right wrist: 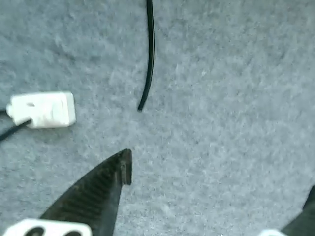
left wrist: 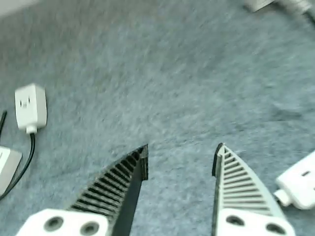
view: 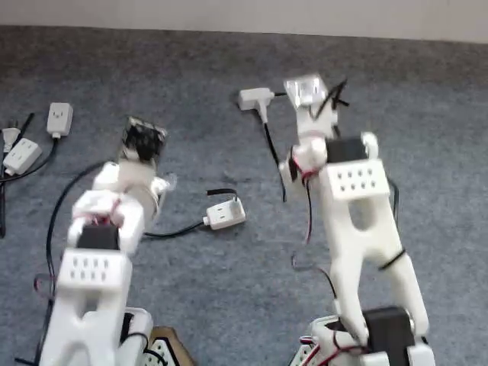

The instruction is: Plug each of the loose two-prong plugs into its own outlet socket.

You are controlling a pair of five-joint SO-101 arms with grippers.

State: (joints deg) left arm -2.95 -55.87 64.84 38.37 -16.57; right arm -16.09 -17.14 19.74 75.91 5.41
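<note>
left gripper [view: 143, 141] from up high hangs over grey carpet [view: 206, 69], right gripper [view: 309, 90] just beside a white plug [view: 255, 97]. left wrist: jaws spread over carpet, outlet socket [left wrist: 30, 105] lying well apart. right wrist: jaws wide apart too, black cord [right wrist: 147, 54] beyond them

The left arm and right arm stand side by side at the near edge of the counter [view: 427, 91]. The left tool [left wrist: 179, 157] hangs over the counter's left half. A middle socket [view: 226, 213] lies just right of it, between the two arms, and its cord [view: 179, 230] runs left toward the left arm. Well to the left lie a back socket [view: 59, 118] and, nearer the front, an edge socket [view: 21, 156]. The right tool [right wrist: 219, 173] is over the far right part, with a plug [view: 255, 97] just left of it. A cable [view: 272, 152] runs from beside the plug toward the near side.
</note>
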